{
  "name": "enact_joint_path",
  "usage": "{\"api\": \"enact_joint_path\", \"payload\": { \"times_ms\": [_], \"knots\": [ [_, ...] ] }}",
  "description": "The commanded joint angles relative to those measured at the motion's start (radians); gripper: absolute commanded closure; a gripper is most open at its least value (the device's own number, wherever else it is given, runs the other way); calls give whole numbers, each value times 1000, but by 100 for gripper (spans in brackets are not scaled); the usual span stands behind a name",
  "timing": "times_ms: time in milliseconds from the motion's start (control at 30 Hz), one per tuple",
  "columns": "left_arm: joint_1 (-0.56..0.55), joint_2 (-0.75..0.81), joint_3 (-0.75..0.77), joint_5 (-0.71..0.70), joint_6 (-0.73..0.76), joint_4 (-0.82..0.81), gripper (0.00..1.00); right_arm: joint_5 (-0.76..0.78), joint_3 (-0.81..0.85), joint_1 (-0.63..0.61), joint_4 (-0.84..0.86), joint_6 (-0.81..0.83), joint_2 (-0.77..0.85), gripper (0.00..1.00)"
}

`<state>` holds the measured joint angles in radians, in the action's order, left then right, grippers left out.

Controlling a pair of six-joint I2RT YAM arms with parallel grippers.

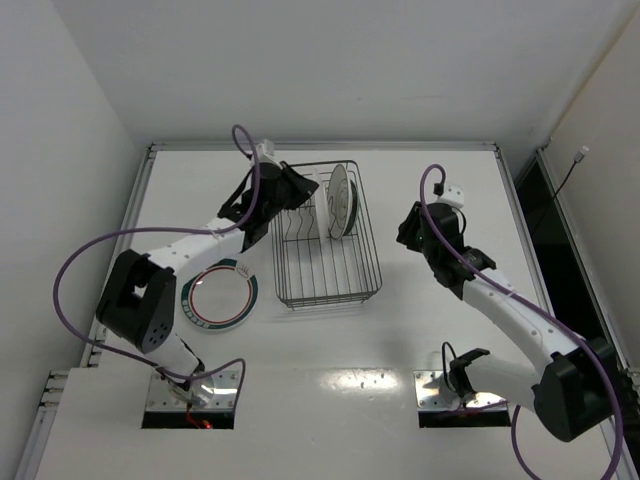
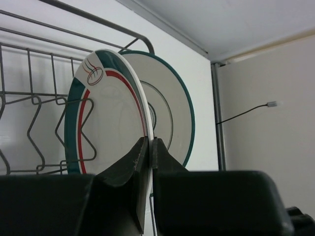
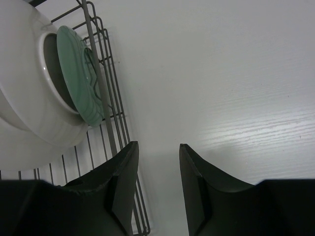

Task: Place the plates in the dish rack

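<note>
The dish rack [image 1: 325, 270] is a dark wire basket in the middle of the table. My left gripper [image 2: 149, 140] is shut on the rim of a white plate with a green band and a red line [image 2: 108, 113], which stands upright among the rack's wires [image 2: 39, 47]. Just behind it stands a white plate with a thin teal edge [image 2: 170, 105]. The right wrist view shows a large white plate's back [image 3: 24, 98] and a small teal plate [image 3: 78, 73] upright in the rack [image 3: 110, 123]. Another green-banded plate [image 1: 220, 297] lies flat on the table. My right gripper [image 3: 158, 145] is open and holds nothing.
My right arm [image 1: 500, 300] reaches over bare table to the right of the rack. The left arm [image 1: 190, 240] stretches from the near left to the rack's far left corner. White walls surround the table on three sides.
</note>
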<state>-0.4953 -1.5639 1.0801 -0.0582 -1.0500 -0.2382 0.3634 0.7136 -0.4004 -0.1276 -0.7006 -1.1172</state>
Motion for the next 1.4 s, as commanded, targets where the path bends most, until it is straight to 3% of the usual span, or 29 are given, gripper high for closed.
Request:
{"api": "enact_joint_path", "payload": {
  "times_ms": [0, 100, 233, 267, 333, 367, 433, 567, 633, 700, 800, 967, 1067, 1133, 1367],
  "knots": [
    [-45, -42, 101, -37, 68, 59, 100, -12, -3, 11, 56, -11, 5, 65],
    [-45, -84, 124, -16, 79, 59, 95, -12, -3, 11, 56, -11, 5, 65],
    [-54, -107, 203, -6, 108, 105, 58, -21, -3, 11, 56, -11, 5, 65],
    [-54, -107, 222, -6, 123, 121, 42, -21, -3, 21, 56, -11, 5, 65],
    [-63, -116, 291, -15, 155, 198, 25, -21, -3, 21, 56, -11, 5, 65],
    [-63, -126, 316, -15, 172, 224, 2, -21, -3, 21, 56, -11, 5, 65],
    [-63, -127, 390, -15, 217, 319, 0, -30, -3, 21, 56, -11, 5, 65],
    [-101, -7, 429, -167, 366, 494, 0, -30, -3, 21, 56, -11, 5, 65],
    [-143, 79, 387, -378, 422, 578, 0, -30, -3, 21, 56, -11, 5, 65],
    [-193, 215, 235, -559, 421, 672, 0, -30, -3, 21, 65, -11, 5, 65],
    [-203, 391, 106, -659, 294, 798, 0, -41, -3, 21, 65, -11, -4, 65],
    [-170, 617, -202, -569, 127, 916, 0, -50, -3, 21, 74, -11, -16, 65],
    [-170, 695, -272, -560, 81, 944, 0, -50, -3, 21, 74, -11, -16, 65],
    [-170, 696, -310, -520, 81, 935, 3, -60, -3, 21, 74, -11, -16, 65],
    [-152, 467, -319, -520, 70, 958, 6, -60, -3, 21, 74, -11, -16, 65]
  ]
}}
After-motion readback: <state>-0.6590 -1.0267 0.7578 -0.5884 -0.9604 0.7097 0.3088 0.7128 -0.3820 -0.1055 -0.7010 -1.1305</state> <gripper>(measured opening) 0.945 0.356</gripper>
